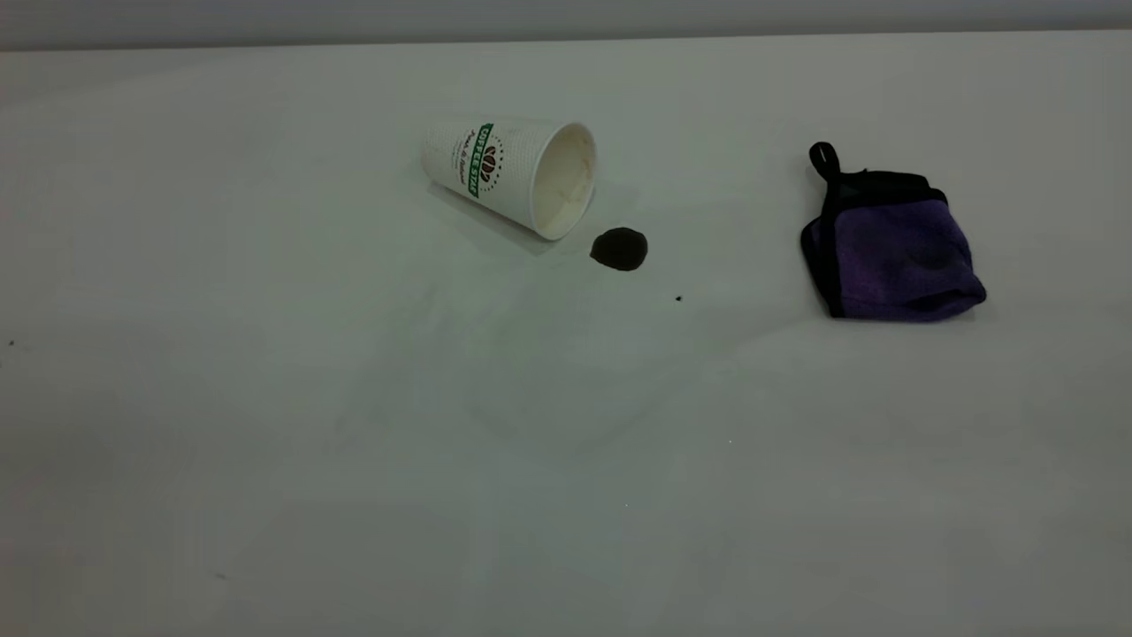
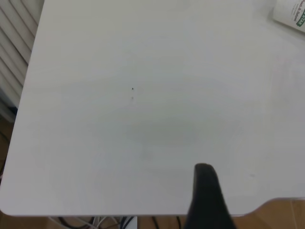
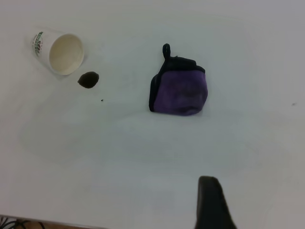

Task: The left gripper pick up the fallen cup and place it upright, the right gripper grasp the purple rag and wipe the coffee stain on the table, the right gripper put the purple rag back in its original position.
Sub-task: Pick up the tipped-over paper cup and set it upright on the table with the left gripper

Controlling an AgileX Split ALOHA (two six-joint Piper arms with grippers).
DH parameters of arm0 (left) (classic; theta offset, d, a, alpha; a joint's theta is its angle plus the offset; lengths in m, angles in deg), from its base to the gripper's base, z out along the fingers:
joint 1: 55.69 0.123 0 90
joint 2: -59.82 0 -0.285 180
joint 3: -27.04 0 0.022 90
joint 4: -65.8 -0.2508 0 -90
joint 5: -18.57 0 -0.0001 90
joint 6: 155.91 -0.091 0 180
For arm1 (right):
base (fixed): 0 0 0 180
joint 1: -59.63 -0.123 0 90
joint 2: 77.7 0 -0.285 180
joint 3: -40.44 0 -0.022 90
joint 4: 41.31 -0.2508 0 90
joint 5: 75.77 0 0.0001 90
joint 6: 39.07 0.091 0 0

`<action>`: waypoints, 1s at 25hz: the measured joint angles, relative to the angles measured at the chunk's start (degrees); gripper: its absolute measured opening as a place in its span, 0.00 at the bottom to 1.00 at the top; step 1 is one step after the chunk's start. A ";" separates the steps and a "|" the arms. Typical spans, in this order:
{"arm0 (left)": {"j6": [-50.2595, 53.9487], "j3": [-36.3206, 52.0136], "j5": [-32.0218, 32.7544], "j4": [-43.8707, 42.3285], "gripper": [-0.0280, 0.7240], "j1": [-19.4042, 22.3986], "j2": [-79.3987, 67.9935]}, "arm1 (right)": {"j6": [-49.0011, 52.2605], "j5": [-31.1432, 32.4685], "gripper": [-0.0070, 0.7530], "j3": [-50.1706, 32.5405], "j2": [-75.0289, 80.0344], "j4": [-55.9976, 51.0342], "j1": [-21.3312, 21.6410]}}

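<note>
1. While you look across the scene, the table (image 1: 265, 425) is your biggest item: a wide white top that carries everything else, with its near edge showing in both wrist views.
2. Next in size, the purple rag (image 1: 893, 248) lies folded toward the right side of the exterior view, well apart from the cup. Its black loop sticks out at the far left corner, pointing away from the camera, and black edging runs down its left side.
3. You find the cup (image 1: 511, 173) lying on its side near the middle far part of the table. Its long axis runs across the exterior view, slanting slightly toward the camera; the open mouth points right and a little toward you, the closed base points left. The green banner logo faces up and toward the camera.
4. Just beside the cup's mouth, at its lower right in the exterior view, sits the coffee stain (image 1: 619, 249), a small round dark blot, close to the rim yet not touching it.
5. You see only one dark finger of the left gripper (image 2: 206, 198) above the table's near edge; whether it is spread or pressed together cannot be told.
6. Likewise the right gripper (image 3: 212, 202) shows one dark finger near the table edge, well apart from the rag; its spread cannot be told.
</note>
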 joint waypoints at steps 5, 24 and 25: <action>-1.38 -3.75 -4.95 0.55 0.83 0.00 -12.10 | 0.00 0.00 0.68 0.00 0.00 0.00 0.00; -23.94 -22.01 -27.74 24.73 0.82 -8.28 -68.11 | 0.00 0.00 0.68 0.00 0.00 0.00 0.00; -24.06 -22.73 -28.94 24.73 0.82 -10.52 -70.61 | 0.00 0.00 0.68 0.00 0.00 0.00 0.00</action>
